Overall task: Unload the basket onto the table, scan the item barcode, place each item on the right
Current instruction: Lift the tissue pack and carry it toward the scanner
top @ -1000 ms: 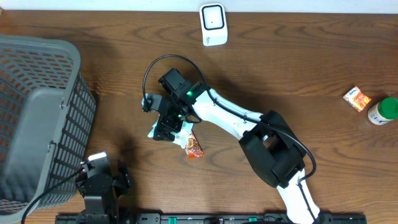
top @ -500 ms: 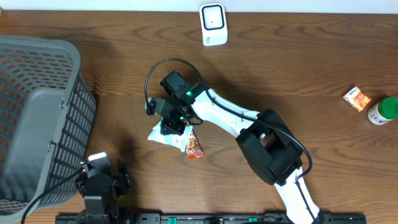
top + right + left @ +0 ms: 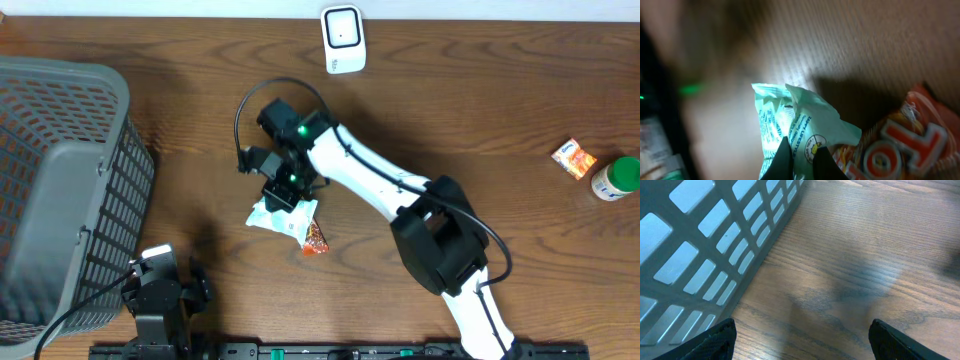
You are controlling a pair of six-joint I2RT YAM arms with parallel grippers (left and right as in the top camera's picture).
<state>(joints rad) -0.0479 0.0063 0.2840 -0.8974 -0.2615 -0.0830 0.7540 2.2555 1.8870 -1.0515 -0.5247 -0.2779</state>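
Right gripper (image 3: 284, 192) is pinching the pale green packet (image 3: 272, 216) at frame centre beside an orange packet (image 3: 314, 238), left gripper (image 3: 800, 336) is idling open, and a lift toward the white scanner (image 3: 342, 38) up top is looking next.

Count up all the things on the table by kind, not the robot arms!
packets: 2, the pale green packet and the orange packet
basket: 1
scanner: 1
box: 1
bottle: 1
Total: 6
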